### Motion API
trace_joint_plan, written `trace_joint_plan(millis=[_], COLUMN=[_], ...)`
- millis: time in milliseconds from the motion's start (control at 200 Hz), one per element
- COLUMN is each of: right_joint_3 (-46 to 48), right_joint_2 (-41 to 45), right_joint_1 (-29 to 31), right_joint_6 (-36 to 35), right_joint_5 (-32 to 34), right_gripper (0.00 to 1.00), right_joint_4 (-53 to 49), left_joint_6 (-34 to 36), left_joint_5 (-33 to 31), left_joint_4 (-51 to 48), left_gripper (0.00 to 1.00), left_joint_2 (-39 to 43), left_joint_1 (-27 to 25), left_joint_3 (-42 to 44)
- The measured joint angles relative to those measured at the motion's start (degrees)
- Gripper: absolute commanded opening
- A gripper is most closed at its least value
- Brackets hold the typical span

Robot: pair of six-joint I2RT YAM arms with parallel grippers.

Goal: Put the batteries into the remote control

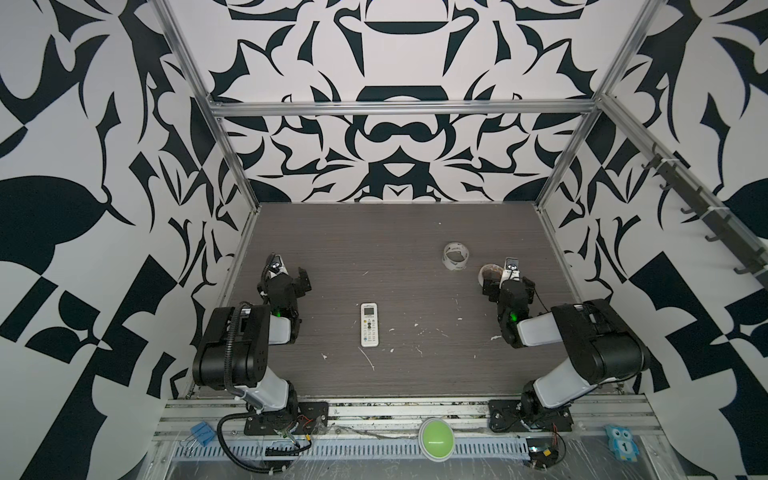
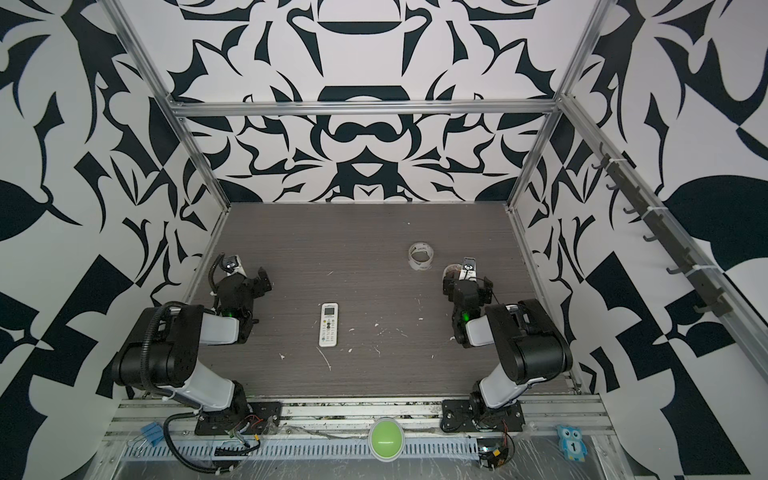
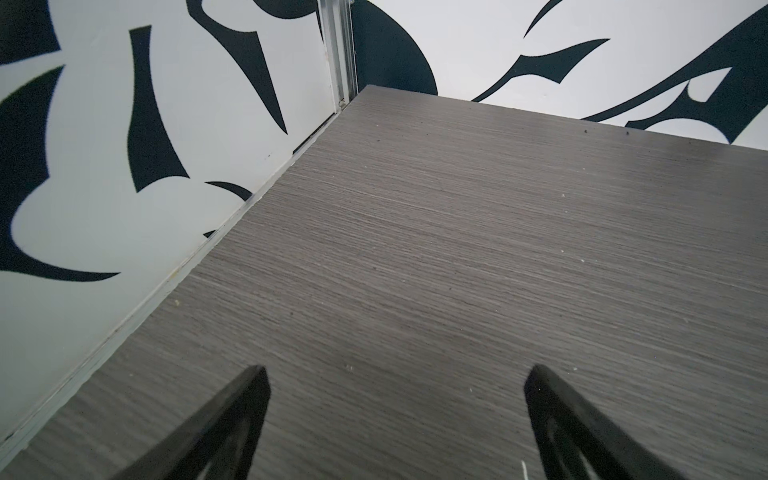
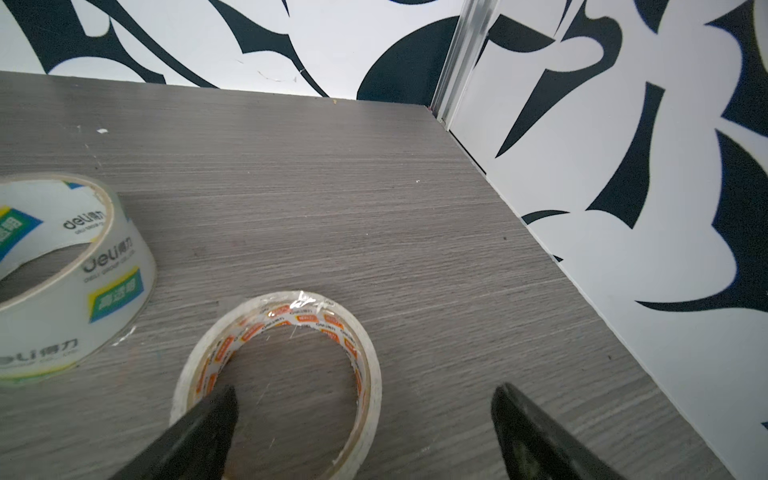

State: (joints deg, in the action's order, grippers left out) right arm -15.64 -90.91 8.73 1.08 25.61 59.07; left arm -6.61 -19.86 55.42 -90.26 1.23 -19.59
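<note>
Remote control (image 1: 369, 325): buttons up; probably flip first, pinching its long edges.
Left gripper (image 3: 395, 374): spread, empty, left of the remote control.
Right gripper (image 4: 361, 395): spread, empty.
Batteries: unseen.

Wide tape roll (image 4: 118, 266) — smaller roll (image 4: 307, 309) beside.

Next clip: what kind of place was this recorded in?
Probably a lab robot cell, not a home: an aluminium frame with black-and-white patterned walls, a left arm and right arm bolted to a front rail, and a green push button.
</note>
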Motion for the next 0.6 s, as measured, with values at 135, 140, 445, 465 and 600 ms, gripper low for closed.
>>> trace_joint_plan(millis=[135, 140, 445, 465, 600], right_joint_3=[-0.6, -0.7, -1.1, -1.3, -2.3], right_joint_2=[0.0, 0.0, 0.2, 0.2, 0.2], right_joint_1=[0.0, 0.0, 0.0, 0.0, 0.0], right_joint_6=[0.0, 0.1, 0.2, 0.2, 0.3], right_joint_5=[-0.1, -0.1, -0.4, -0.4, -0.4], right_gripper=[1.0, 0.99, 0.99, 1.0, 1.0], right_joint_4=[-1.9, -2.0, -1.6, -1.6, -2.5], left_joint_6=[0.0, 0.0, 0.0, 0.0, 0.0], left_joint_5=[0.0, 0.0, 0.2, 0.2, 0.3], left_joint_4=[0.0, 0.0, -0.2, -0.3, -0.4], left_gripper=[0.99, 0.99, 0.99, 0.99, 0.99], left_joint_2=[0.0, 0.0, 0.0, 0.0, 0.0], left_joint_1=[0.0, 0.0, 0.0, 0.0, 0.0], left_joint_3=[0.0, 0.0, 0.0, 0.0, 0.0])
